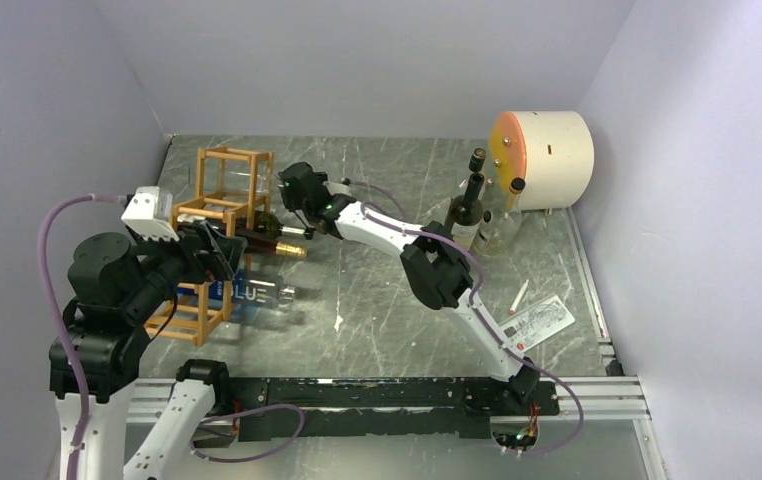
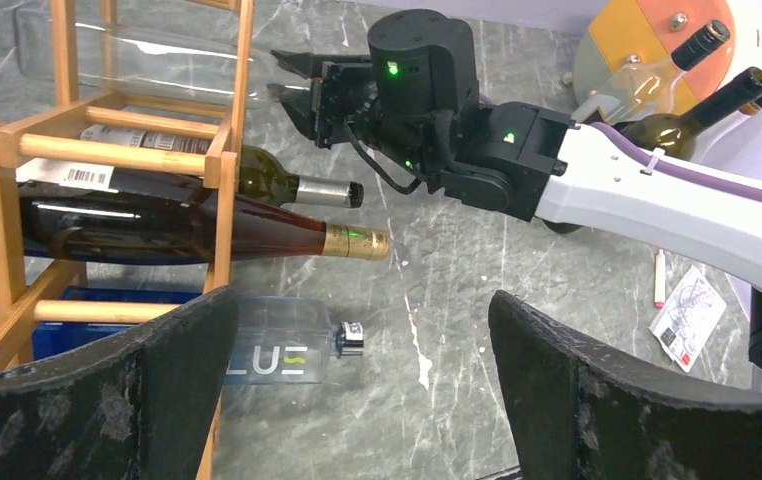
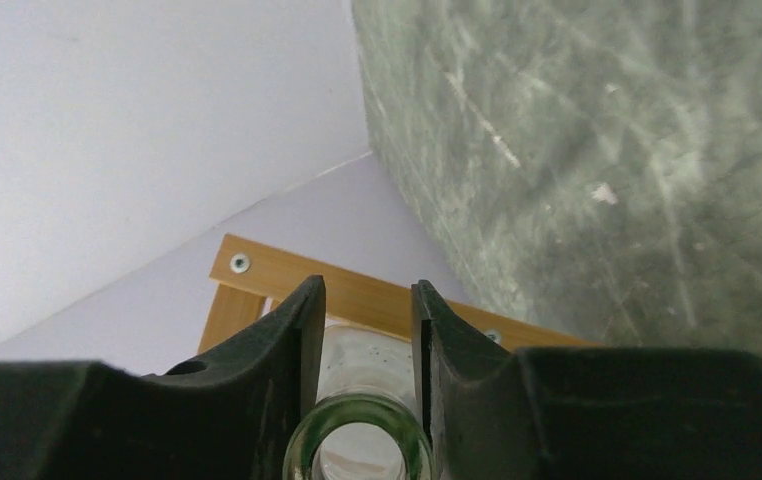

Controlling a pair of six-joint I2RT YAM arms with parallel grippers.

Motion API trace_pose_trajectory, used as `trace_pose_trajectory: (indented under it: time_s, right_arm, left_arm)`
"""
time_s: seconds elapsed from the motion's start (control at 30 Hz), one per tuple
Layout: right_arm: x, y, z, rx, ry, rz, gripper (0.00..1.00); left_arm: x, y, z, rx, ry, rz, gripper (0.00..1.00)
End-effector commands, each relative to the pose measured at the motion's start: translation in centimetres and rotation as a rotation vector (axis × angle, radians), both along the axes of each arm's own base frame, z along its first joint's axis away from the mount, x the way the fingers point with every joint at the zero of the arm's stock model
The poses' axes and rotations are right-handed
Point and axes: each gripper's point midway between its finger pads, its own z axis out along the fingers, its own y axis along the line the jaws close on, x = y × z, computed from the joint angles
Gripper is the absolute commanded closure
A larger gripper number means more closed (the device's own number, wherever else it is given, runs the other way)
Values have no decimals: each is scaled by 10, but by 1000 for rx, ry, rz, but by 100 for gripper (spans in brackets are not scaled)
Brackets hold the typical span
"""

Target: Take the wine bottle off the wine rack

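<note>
**Right pincer clamped on neck of top-cell bottle; left pincer spread, empty**

Near right of the table (image 1: 377, 300): a printed card (image 1: 537, 322) lies flat, with a white pen (image 1: 519, 295) just beside it.

Near left: the left gripper (image 2: 362, 300) hovers in front of the wine rack (image 1: 197, 318). Its jaws are spread wide with nothing between them, and it touches nothing.

Rack contents from the bottom up, all lying flat with necks sticking out toward table centre:
- a blue-lettered bottle (image 2: 277, 350) in the lowest cell
- an amber bottle with gold foil (image 2: 177, 225) on the middle level
- a green bottle with a dark cap (image 2: 277, 185) just behind the amber one
- the clear wine bottle (image 2: 157, 55) in the top cell, lying on the rack bars

The right gripper (image 2: 287, 78) is at the mouth end of the clear wine bottle. In the wrist view its fingers (image 3: 287, 340) are clenched on either side of the glass neck, and the open mouth faces the camera.

Far right: a dark upright bottle (image 1: 469, 205) and a clear upright bottle (image 1: 505, 215) stand close together. They are just in front of a cream cylinder (image 1: 547, 145) with an orange face, well apart from the rack.
</note>
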Motion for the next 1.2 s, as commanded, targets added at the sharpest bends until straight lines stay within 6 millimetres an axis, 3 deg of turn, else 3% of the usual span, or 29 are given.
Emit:
trace_pose_trajectory:
  time_s: [0.0, 0.47, 0.53, 0.77, 1.17]
  right_arm:
    - [-2, -17, 13, 37, 6, -93, 73]
    - [-21, -74, 57, 79, -93, -145, 92]
    - [-26, -85, 57, 52, -95, -149, 94]
    - [-37, -136, 87, -27, -173, -174, 100]
    - [-42, -183, 132, -340, -284, -120, 100]
  left_arm:
    - [-9, 9, 4, 13, -19, 44, 2]
    - [-8, 16, -5, -22, -10, 108, 2]
    - [-7, 15, -6, -23, -4, 107, 2]
    - [-1, 25, -5, 14, -3, 154, 2]
    - [8, 25, -1, 6, 4, 162, 2]
